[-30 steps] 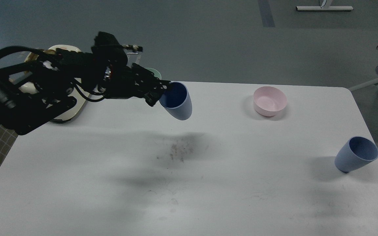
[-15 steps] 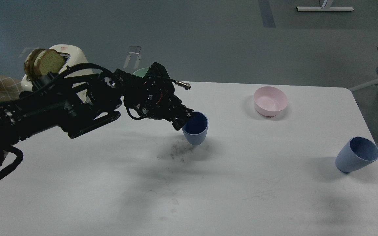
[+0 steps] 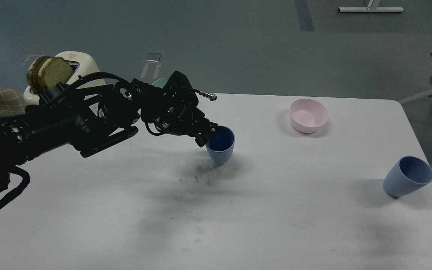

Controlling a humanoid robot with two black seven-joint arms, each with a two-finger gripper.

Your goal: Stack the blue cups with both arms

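Observation:
One blue cup (image 3: 221,146) stands upright near the middle of the white table (image 3: 238,217). My left gripper (image 3: 207,135) is shut on that cup's left rim, with the arm coming in from the left. The second blue cup (image 3: 406,181) stands alone near the table's right edge. My right arm and its gripper are out of view.
A pink bowl (image 3: 308,115) sits at the back right of the table. A mint-green bowl (image 3: 160,82) is mostly hidden behind my left arm. A white toaster (image 3: 71,63) with toast slices stands at the back left. A dark smudge (image 3: 204,173) marks the table.
My left arm carried the blue cup from high at the back down and to the right, to the table's middle. In the last half second it shifted slightly left.

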